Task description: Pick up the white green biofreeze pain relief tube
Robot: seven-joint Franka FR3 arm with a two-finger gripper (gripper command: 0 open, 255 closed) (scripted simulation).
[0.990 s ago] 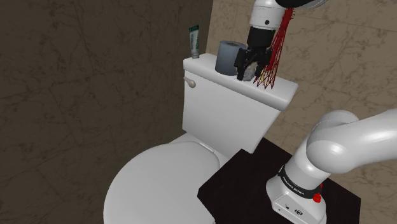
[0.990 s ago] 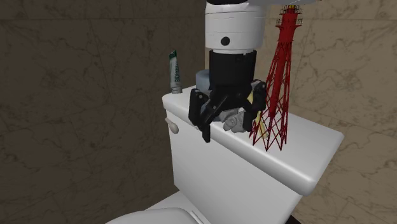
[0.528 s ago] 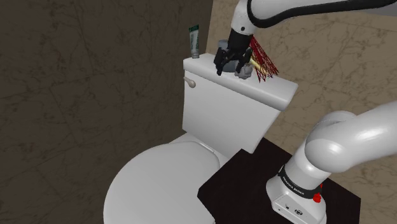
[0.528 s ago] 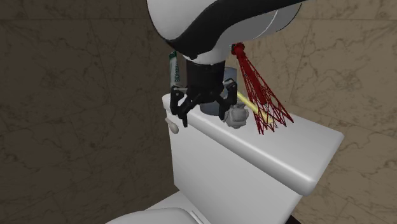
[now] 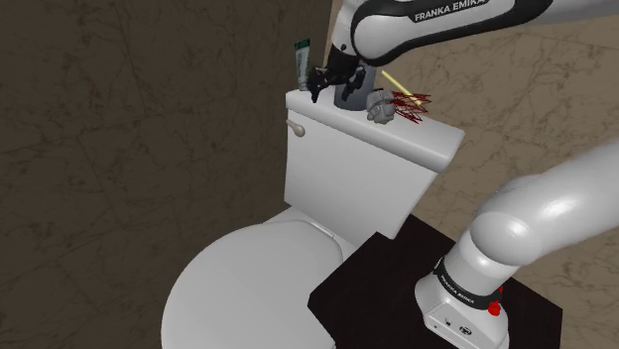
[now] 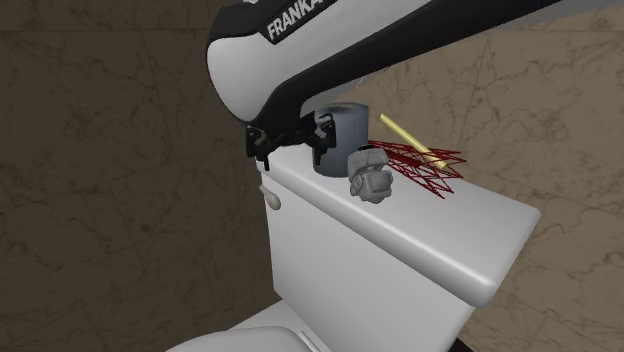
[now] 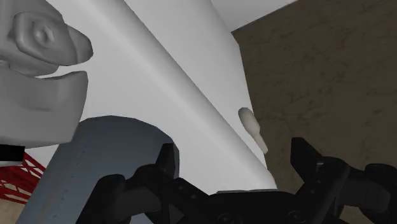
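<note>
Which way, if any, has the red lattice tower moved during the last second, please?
Yes. The red lattice tower, upright before, has toppled toward the grey figurine and now lies flat on the white toilet tank lid.

This is a bathroom in a home. A white toilet (image 5: 253, 283) with its seat cover down stands against the corner. Behind it rises the tank (image 5: 347, 183), with a flush lever (image 5: 296, 128) on its front. A stone-patterned dark brown wall (image 5: 129, 119) meets a beige wall (image 5: 536, 89) of the same veined look. On the tank lid (image 5: 436, 144) stand a grey-blue roll (image 6: 340, 135) and an upright white and green tube (image 5: 303, 64).
</note>
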